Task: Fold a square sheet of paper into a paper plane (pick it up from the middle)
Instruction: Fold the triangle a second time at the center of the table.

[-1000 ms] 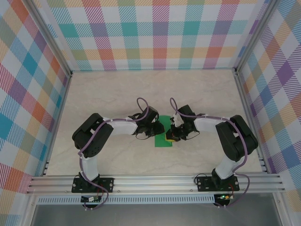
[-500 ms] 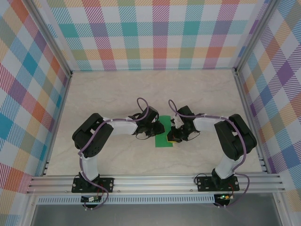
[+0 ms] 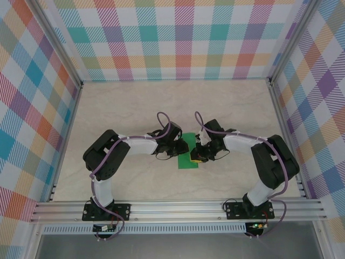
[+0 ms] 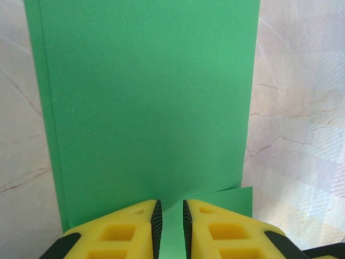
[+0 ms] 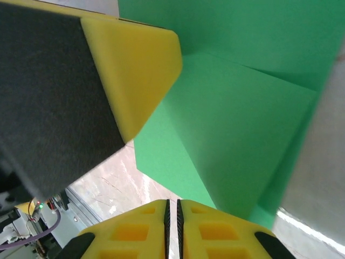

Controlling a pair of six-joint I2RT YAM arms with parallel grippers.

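Since a second ago the right arm [image 3: 253, 145] has swung its elbow slightly outward; the right jaws sit at the right edge of the sheet, all but together, and whether they nip paper I cannot tell. Folded to a narrow strip, the square sheet of paper [image 3: 187, 160] lies flat on the counter [image 3: 129, 108] between both wrists. Its long axis runs front to back past the left jaws, which are clamped on the middle of its left side, so the left arm [image 3: 135, 144] comes in across the strip.

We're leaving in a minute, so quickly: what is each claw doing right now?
Left gripper: closed on the edge of the green paper.
Right gripper: closed to a slit beside the paper; whether it grips cannot be told.
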